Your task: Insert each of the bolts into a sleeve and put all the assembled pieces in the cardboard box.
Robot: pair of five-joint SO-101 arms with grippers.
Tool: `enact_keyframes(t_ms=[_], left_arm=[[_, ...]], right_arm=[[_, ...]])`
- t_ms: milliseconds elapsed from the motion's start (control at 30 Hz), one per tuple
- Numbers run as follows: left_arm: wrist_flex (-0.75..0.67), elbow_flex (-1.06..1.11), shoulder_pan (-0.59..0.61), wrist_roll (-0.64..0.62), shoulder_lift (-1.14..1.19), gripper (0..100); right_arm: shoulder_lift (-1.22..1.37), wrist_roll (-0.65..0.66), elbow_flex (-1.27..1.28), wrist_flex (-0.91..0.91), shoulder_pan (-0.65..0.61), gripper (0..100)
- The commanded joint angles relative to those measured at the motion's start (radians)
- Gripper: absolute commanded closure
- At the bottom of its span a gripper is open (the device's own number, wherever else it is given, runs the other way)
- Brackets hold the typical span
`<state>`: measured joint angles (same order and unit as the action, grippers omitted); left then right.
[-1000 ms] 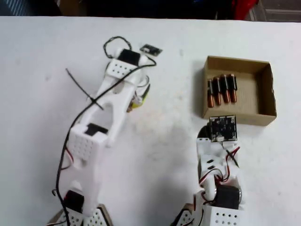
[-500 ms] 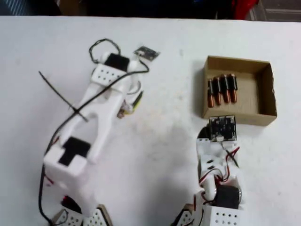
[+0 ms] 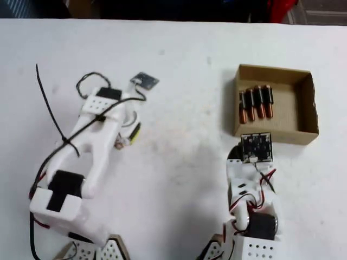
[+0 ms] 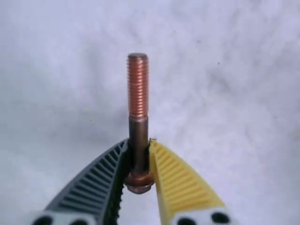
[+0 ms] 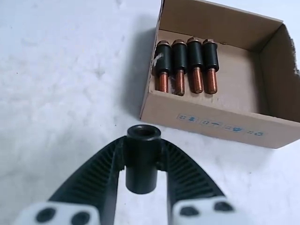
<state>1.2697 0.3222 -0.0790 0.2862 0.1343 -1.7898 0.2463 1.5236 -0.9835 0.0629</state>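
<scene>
Left gripper [image 4: 138, 146]: clenched on bolt [image 4: 138, 93], head end. Right gripper [image 5: 142, 141]: clenched on sleeve [image 5: 142, 164]. We should line thread tip with sleeve bore before pushing.

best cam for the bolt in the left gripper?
Left wrist view: the bolt stands mid-frame, head end clamped in the left gripper, thread sticking out. In the high view it is too small to make out under the arm. The right wrist view faces the sleeve and box.
</scene>
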Motion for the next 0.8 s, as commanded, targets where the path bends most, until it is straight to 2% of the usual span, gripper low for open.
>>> enact_keyframes(t_ms=[0, 167, 600, 767], left_arm=[[-0.069, 0.029, 0.035, 0.089, -0.067, 98], [-0.158, 0.087, 0.053, 0.262, -0.064, 98], [-0.172, 0.097, 0.090, 0.279, -0.061, 98], [-0.175, 0.097, 0.090, 0.430, -0.061, 98]], right_arm=[[-0.010, 0.009, -0.012, 0.025, 0.005, 98.1], [-0.010, 0.009, -0.012, 0.025, 0.005, 98.1], [-0.010, 0.009, -0.012, 0.025, 0.005, 98.1], [-0.010, 0.009, -0.012, 0.025, 0.005, 98.1]])
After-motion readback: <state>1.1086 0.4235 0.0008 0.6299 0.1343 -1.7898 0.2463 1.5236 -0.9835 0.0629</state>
